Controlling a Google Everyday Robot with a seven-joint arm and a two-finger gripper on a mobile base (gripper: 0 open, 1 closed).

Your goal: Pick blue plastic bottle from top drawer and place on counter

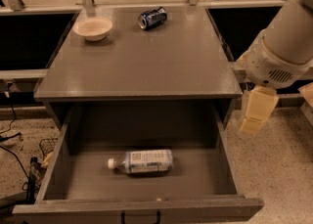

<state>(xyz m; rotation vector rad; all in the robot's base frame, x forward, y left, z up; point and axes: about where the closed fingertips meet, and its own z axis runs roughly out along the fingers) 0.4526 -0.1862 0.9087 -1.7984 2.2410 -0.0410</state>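
Nearest, top drawer [205,176] pulled open over speckled terrazzo floor [281,169]. Inside, on its side, cap leftward: blue plastic bottle [144,162], label print unreadable. Right of drawer, touching nothing: gripper [255,113], grip state impossible to tell. Beyond, matte grey counter [146,61] bearing pale bowl [93,27] and toppled blue can [152,17].

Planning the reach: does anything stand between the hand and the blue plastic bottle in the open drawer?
Only the right side wall of the grey drawer: the cream hand hangs outside it, beside the dark grey counter. The blue plastic bottle lies on its side, uncovered from above.
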